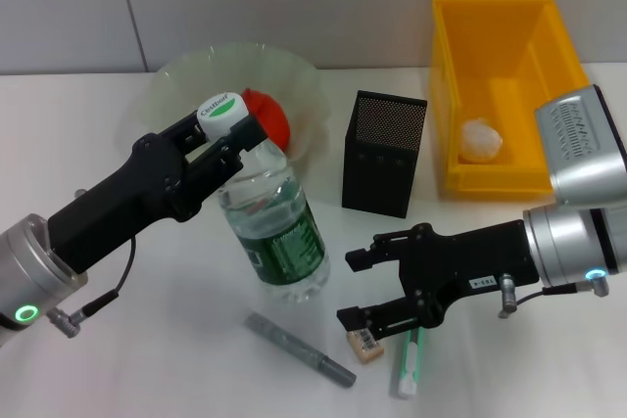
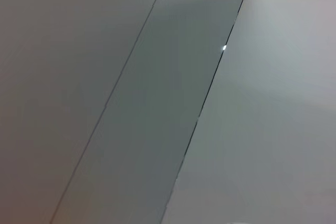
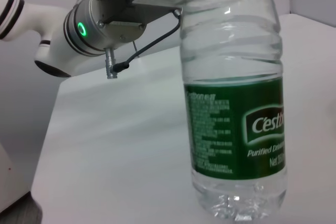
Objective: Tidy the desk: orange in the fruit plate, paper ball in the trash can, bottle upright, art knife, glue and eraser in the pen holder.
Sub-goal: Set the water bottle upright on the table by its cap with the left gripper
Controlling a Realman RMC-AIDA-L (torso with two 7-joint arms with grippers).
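The clear bottle (image 1: 277, 227) with a green label hangs in the air over mid-table. My left gripper (image 1: 223, 142) is shut on its neck just under the white cap. The right wrist view shows the bottle (image 3: 236, 108) held up off the table. The orange (image 1: 268, 115) lies in the pale green fruit plate (image 1: 176, 80). A paper ball (image 1: 482, 141) sits in the yellow trash can (image 1: 500, 22). My right gripper (image 1: 359, 289) is open, low over the front of the table, just above the eraser (image 1: 365, 346). The grey art knife (image 1: 299, 349) and white-green glue (image 1: 409, 364) lie beside it. The black pen holder (image 1: 384, 154) stands behind.
The left wrist view shows only grey wall panels (image 2: 157, 103). In the right wrist view the left arm's wrist (image 3: 97, 24) hangs behind the bottle. The plate and the bottle are close together.
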